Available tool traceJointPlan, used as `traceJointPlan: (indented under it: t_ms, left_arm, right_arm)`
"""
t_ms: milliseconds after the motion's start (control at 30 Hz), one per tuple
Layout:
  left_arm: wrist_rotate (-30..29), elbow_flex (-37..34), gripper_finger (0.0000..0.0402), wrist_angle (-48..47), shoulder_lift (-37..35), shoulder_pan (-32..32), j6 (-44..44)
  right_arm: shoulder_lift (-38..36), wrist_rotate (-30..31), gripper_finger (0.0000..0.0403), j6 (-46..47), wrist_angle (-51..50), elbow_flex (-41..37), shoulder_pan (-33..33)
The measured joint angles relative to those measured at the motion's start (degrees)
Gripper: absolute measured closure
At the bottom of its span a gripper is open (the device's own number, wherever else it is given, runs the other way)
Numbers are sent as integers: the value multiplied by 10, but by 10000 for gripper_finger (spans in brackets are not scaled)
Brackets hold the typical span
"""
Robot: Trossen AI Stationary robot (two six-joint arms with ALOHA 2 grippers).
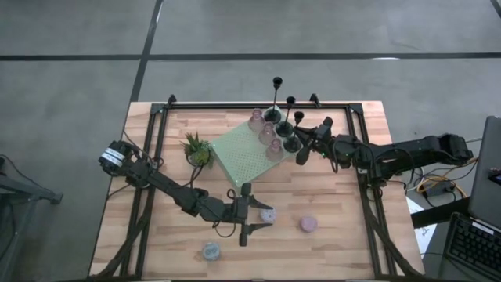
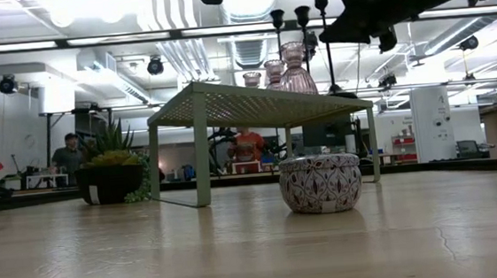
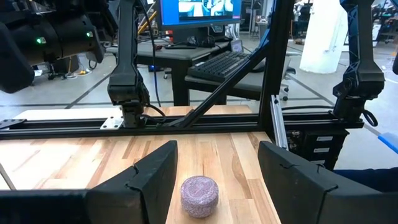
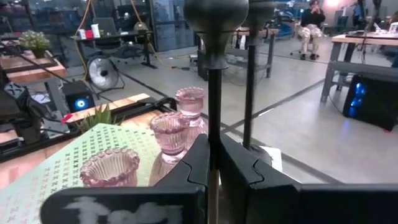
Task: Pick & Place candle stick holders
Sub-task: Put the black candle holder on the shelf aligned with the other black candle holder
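I have the right gripper (image 4: pixel 213 163) clamped on a slim black stick holder (image 4: pixel 214 93) at the stand's (image 1: pixel 243 155) far-right corner, just beside three pink glass cups (image 4: pixel 169 132). Risk: stem is thin and top-heavy; any tilt or quick swing could knock a cup off the stand edge or twist the stick in the fingers. Left gripper (image 3: pixel 214 177) is spread wide, empty, high above the desk, with a pastel puck (image 3: pixel 199 195) well below it; closing here would not touch it.

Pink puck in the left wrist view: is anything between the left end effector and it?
Nothing visible. The pink puck sits on bare wood directly ahead of the open left end effector, framed by its fingers.
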Motion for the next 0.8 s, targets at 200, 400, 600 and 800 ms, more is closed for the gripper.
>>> traceJointPlan:
  t_ms: [200,400,600,800]
  left_arm:
    - [0,0,172,0,0,0,0]
    - [0,0,172,0,0,0,0]
    - [0,0,172,0,0,0,0]
    - [0,0,172,0,0,0,0]
  right_arm:
    - [0,0,390,-2,2,0,0]
    - [0,0,390,-4,3,0,0]
    - [0,0,390,-9,2,0,-1]
    - [1,-1,359,-21,-8,3,-1]
